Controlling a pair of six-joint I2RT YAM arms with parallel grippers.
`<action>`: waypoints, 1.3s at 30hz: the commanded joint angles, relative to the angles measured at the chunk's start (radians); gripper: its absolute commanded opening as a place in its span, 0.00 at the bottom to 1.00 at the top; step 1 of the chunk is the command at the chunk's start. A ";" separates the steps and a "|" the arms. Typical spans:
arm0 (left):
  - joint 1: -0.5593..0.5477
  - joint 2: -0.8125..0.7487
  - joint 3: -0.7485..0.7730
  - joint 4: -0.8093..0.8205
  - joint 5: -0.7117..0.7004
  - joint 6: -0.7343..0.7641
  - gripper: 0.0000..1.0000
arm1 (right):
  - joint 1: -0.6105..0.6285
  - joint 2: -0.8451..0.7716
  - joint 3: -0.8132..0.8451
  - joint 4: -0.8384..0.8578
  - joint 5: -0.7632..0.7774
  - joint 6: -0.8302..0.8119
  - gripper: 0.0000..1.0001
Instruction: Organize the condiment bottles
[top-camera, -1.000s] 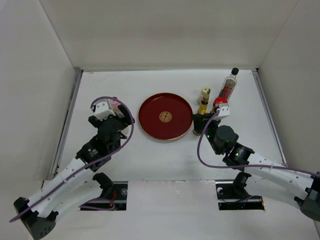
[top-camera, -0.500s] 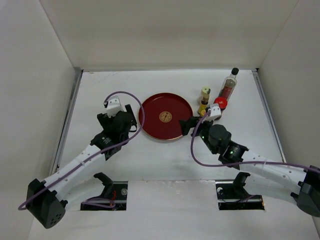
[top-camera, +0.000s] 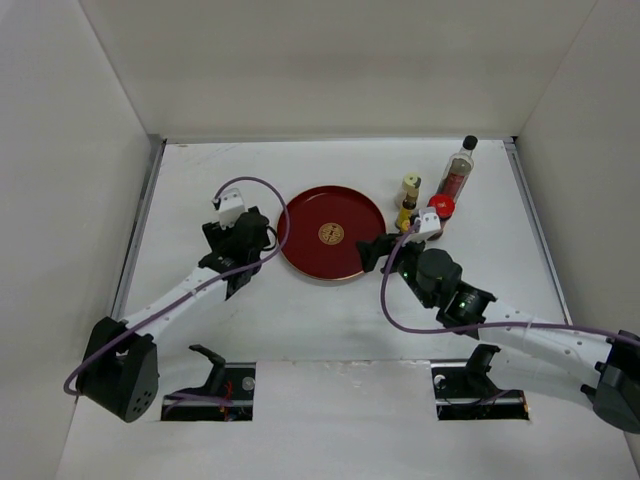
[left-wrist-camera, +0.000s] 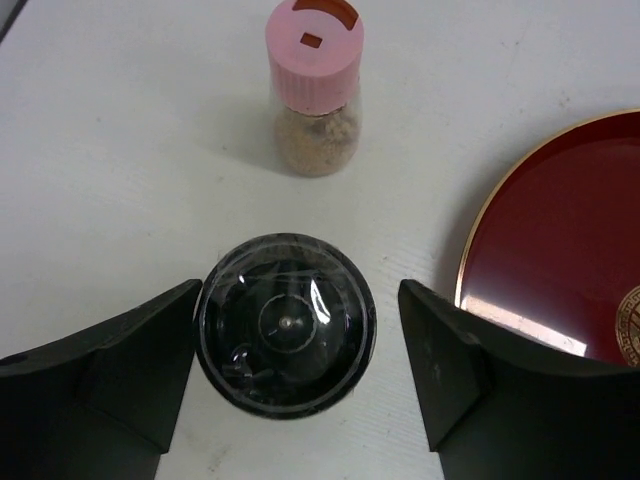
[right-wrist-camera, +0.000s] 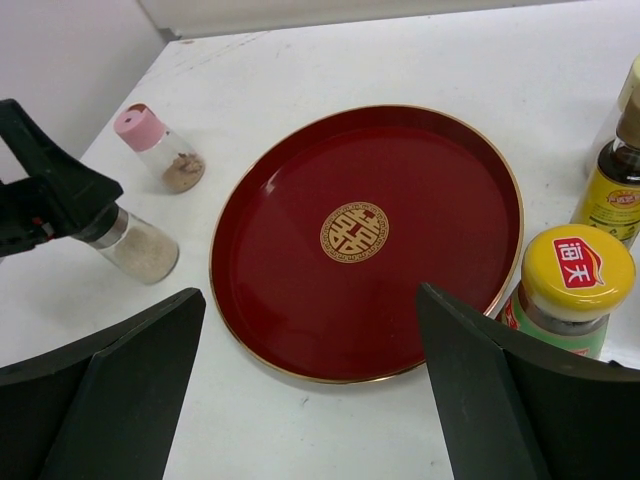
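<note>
A black-lidded jar (left-wrist-camera: 285, 325) of pale powder (right-wrist-camera: 135, 248) stands on the table left of the tray. My left gripper (left-wrist-camera: 300, 310) straddles it from above, open; the left finger sits against the jar and the right finger stands apart. The pink-capped bottle (left-wrist-camera: 313, 85) stands just beyond it. My right gripper (right-wrist-camera: 310, 300) is open and empty over the tray's near rim, with the yellow-capped jar (right-wrist-camera: 575, 285) just outside its right finger. The cream-capped bottle (top-camera: 408, 198), the red-lidded jar (top-camera: 441, 206) and the tall clear black-capped bottle (top-camera: 459, 170) stand at the back right.
The round red tray (top-camera: 300, 235) lies mid-table with nothing on it, between the two grippers (top-camera: 245, 240) (top-camera: 385, 250). White walls enclose the table on the left, back and right.
My left arm has come down and its jaws have narrowed around the black-lidded jar. My right gripper has opened and swung left over the tray's rim.
</note>
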 joint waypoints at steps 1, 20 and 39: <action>0.034 0.020 -0.016 0.108 0.054 0.004 0.71 | 0.000 0.009 0.008 0.059 -0.013 0.009 0.93; -0.145 0.196 0.257 0.371 0.109 0.096 0.32 | -0.023 0.004 -0.011 0.090 -0.002 0.016 0.92; -0.153 0.537 0.383 0.557 0.100 0.236 0.79 | -0.034 -0.115 0.035 -0.063 0.156 -0.024 1.00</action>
